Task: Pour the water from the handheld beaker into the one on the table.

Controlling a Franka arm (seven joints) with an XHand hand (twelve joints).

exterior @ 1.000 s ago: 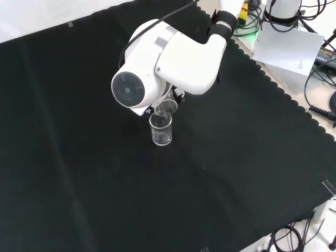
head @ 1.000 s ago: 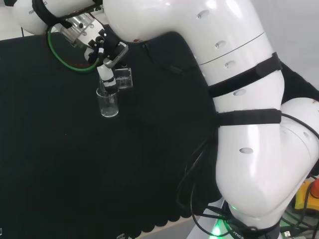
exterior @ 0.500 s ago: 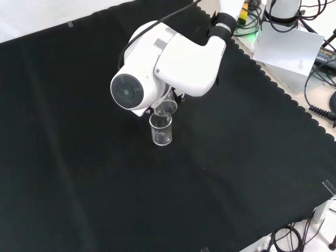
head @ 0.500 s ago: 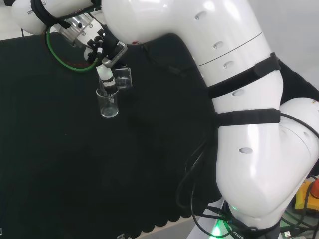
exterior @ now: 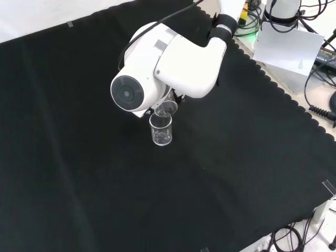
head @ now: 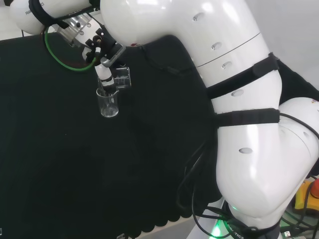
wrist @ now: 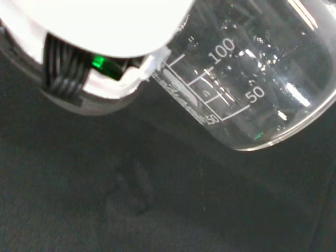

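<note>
In the head view the white arm [head: 234, 104] fills the right side and reaches up and left across the bench, its big links banded with black straps. At its far end the hand [head: 102, 47] points down, its black and white fingers [head: 103, 69] seemingly curled round the beaker [head: 122, 78], though the grip is partly hidden. In the front view the link with the round grey cap [exterior: 127, 93] stands before the hand. The wrist view shows a blurred white part of the hand [wrist: 100, 31]
</note>
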